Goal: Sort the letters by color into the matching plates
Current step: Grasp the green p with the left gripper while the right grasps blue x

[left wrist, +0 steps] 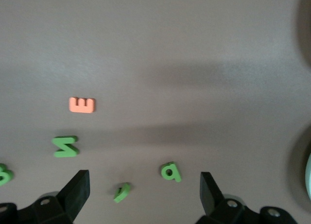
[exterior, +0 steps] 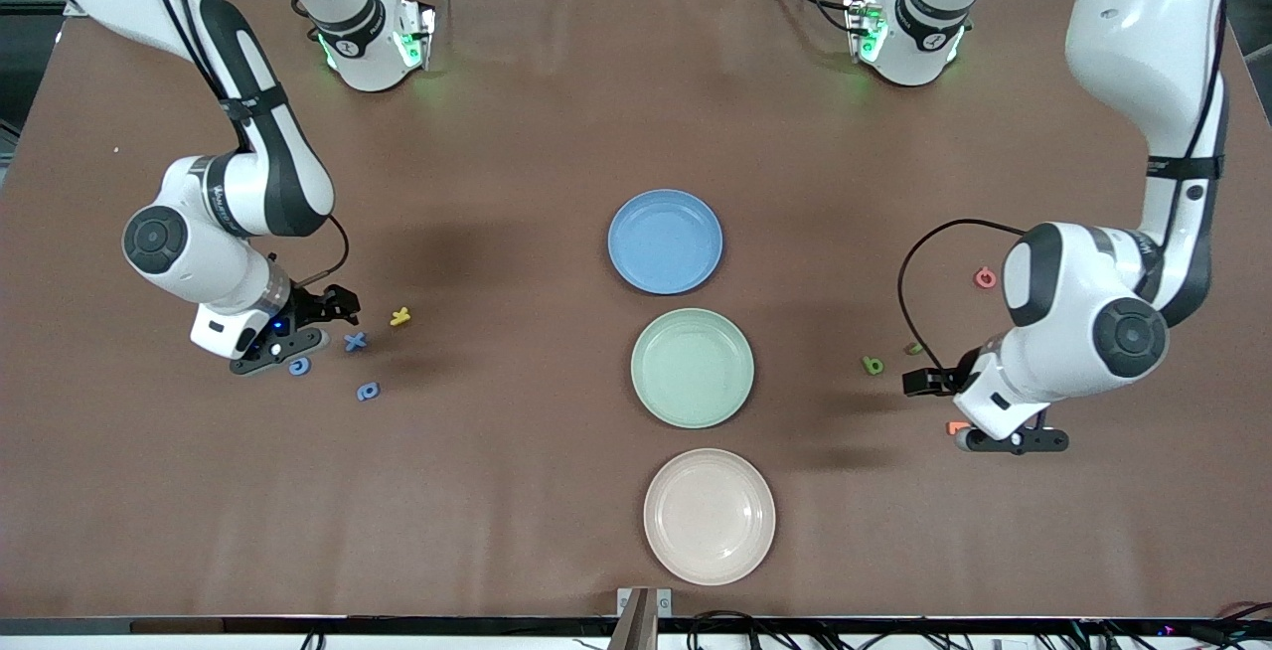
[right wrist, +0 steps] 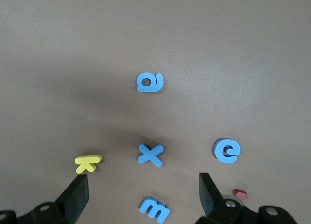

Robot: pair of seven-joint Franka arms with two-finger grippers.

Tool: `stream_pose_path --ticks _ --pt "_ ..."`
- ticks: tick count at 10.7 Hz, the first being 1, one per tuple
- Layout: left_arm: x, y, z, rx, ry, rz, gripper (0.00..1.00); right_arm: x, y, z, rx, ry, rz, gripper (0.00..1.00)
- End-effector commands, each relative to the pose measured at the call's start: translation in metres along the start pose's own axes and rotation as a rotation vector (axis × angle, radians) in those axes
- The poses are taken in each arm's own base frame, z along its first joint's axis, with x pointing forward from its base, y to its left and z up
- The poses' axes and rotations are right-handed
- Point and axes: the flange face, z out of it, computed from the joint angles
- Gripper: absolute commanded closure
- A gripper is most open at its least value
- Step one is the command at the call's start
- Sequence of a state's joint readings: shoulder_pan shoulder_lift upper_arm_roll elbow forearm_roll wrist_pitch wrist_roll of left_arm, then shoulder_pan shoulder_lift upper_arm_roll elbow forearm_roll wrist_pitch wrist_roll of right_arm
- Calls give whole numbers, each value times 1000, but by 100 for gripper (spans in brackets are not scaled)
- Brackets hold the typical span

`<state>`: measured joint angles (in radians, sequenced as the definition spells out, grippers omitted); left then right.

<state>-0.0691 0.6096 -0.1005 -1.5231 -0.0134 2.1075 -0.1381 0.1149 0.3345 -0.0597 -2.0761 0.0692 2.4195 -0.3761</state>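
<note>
Blue letters reading a (right wrist: 151, 82), x (right wrist: 150, 154), e (right wrist: 227, 150) and m (right wrist: 155, 209) are lying toward the right arm's end of the table, beside a yellow k (right wrist: 88, 163), under the right gripper (right wrist: 143, 197), which is hovering with jaws spread wide and holding nothing. Green letters, among them an N (left wrist: 65, 146) and an a (left wrist: 170, 171), are lying by an orange E (left wrist: 82, 105) under the left gripper (left wrist: 145, 192), equally wide and empty. The blue plate (exterior: 665, 241) and green plate (exterior: 692, 368) are sitting bare mid-table.
</note>
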Motion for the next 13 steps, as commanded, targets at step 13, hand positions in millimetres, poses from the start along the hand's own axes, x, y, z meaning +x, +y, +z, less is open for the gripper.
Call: stream_pose_path --ticks 13 --pt "-45 38 88 -5 21 -246 18 -14 6 77 -10 52 7 0"
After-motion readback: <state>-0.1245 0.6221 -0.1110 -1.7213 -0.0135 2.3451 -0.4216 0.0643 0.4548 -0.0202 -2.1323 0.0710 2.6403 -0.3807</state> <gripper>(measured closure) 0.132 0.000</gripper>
